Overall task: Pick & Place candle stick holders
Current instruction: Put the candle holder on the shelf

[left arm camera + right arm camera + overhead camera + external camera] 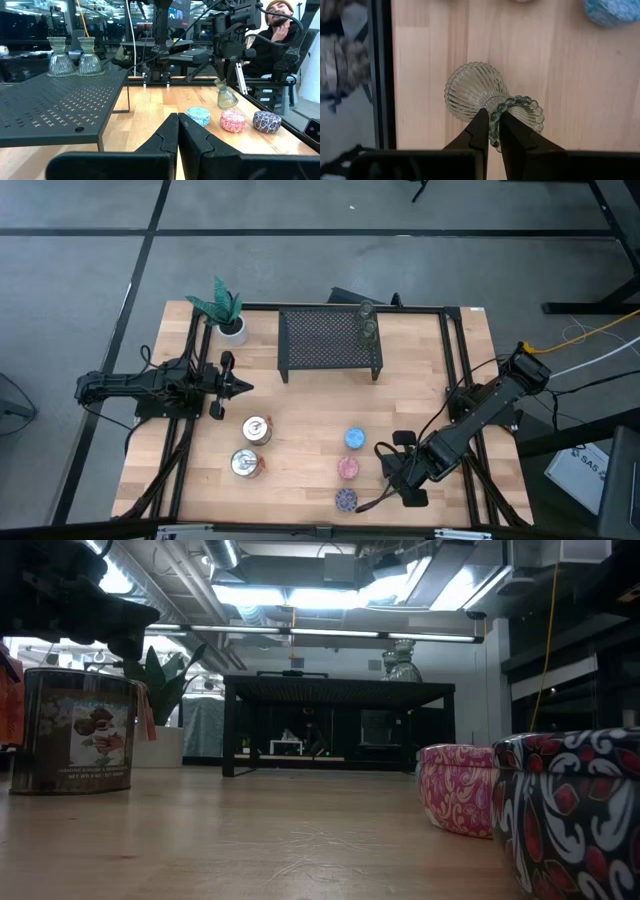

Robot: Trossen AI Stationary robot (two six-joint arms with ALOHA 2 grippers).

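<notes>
My right gripper (494,131) is shut on an olive-green glassy holder (475,92) near the table's right front; it also shows in the left wrist view (226,95). Two more glassy holders (366,322) stand on the black mesh rack (325,340). The blue (355,439), pink (347,469) and purple (345,500) holders stand in a row on the table beside my right gripper (392,470). Two silvery holders (257,430) (245,464) stand at the front left. My left gripper (238,387) is shut and empty, left of the rack. My right gripper holds the glassy holder by its beaded rim (496,116), pinched with one finger (515,132) inside the cup and one outside. The fingers come from above, pointing down. The holder hangs tilted below them, its wide ribbed foot (467,92) lowest; whether the foot touches the table I cannot tell.
A white pot with a green plant (228,315) stands at the far left corner. The rack fills the far middle. Bare wood lies between the silvery holders and the coloured row. A person (280,22) sits beyond the table's right side.
</notes>
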